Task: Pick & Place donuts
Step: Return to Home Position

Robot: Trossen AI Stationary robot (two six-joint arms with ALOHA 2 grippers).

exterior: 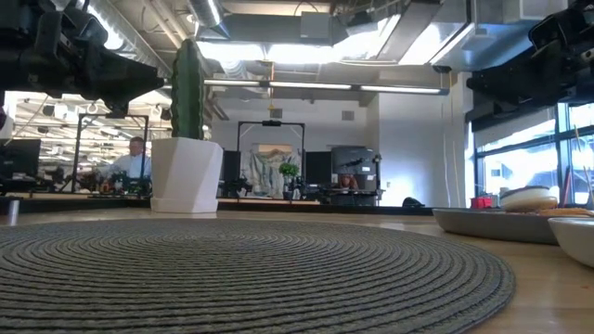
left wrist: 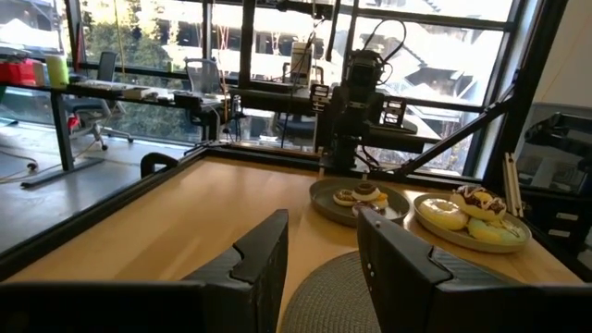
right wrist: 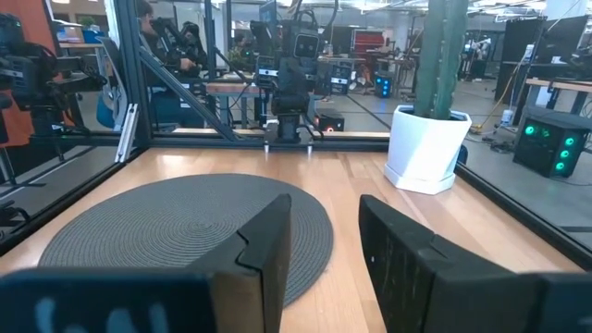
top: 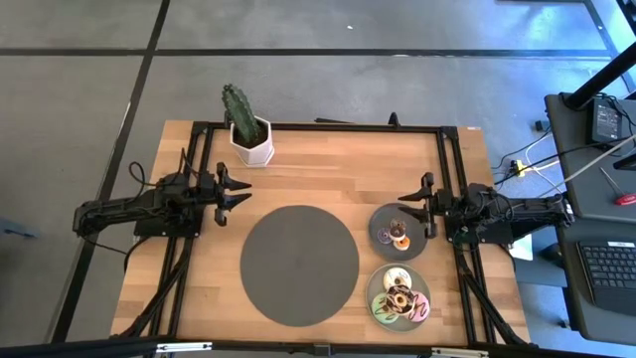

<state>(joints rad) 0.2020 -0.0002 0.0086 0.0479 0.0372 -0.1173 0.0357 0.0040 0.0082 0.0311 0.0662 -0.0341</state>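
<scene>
Two grey plates lie at the table's right. The farther plate (top: 397,231) carries mini donuts (top: 399,236), orange, purple and brown. The nearer plate (top: 399,295) carries larger donuts (top: 399,298), iced cream, pink, pale green and chocolate. Both plates also show in the left wrist view, with mini donuts (left wrist: 361,195) and larger donuts (left wrist: 467,212). My left gripper (top: 238,190) hovers open above the table's left side, empty. My right gripper (top: 412,210) hovers open at the farther plate's right edge, empty.
A large dark round woven mat (top: 299,265) lies at the table's middle. A cactus in a white pot (top: 249,130) stands near the far edge. A black frame (top: 328,126) rims the table. Bare wood shows left of the mat.
</scene>
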